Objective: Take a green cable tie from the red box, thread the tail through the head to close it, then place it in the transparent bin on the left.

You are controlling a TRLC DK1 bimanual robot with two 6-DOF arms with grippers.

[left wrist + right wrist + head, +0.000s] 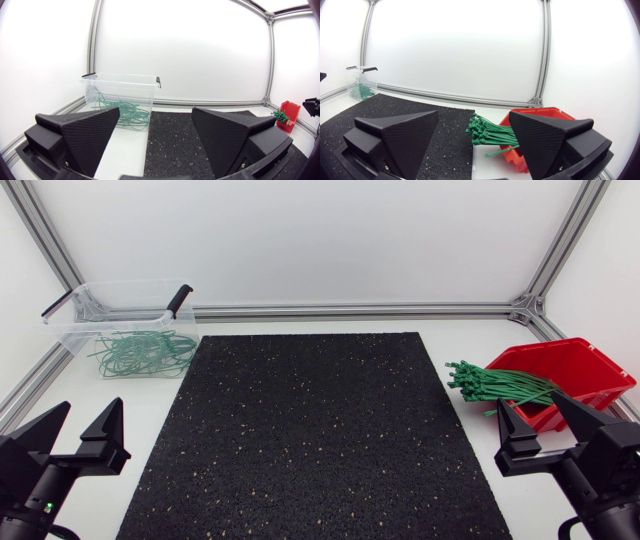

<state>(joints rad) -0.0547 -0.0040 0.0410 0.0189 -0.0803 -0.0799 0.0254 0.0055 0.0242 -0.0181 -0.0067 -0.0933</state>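
A red box point(580, 365) stands at the table's right side, and a bundle of green cable ties point(495, 385) sticks out of it toward the mat. The right wrist view has the same red box point(540, 120) and green cable ties point(487, 132) just ahead of my right gripper point(472, 137). At the back left sits the transparent bin point(120, 315), with several closed green ties point(140, 352) looped inside. My left gripper point(85, 420) rests open near the front left corner. My right gripper point(540, 415) rests open at the front right, close beside the red box. Neither holds anything.
A black speckled mat point(310, 430) covers the table's middle between the two arms. Aluminium frame rails point(350, 310) run along the back edge and the sides. The transparent bin point(122, 92) stands ahead of my left gripper point(155, 132).
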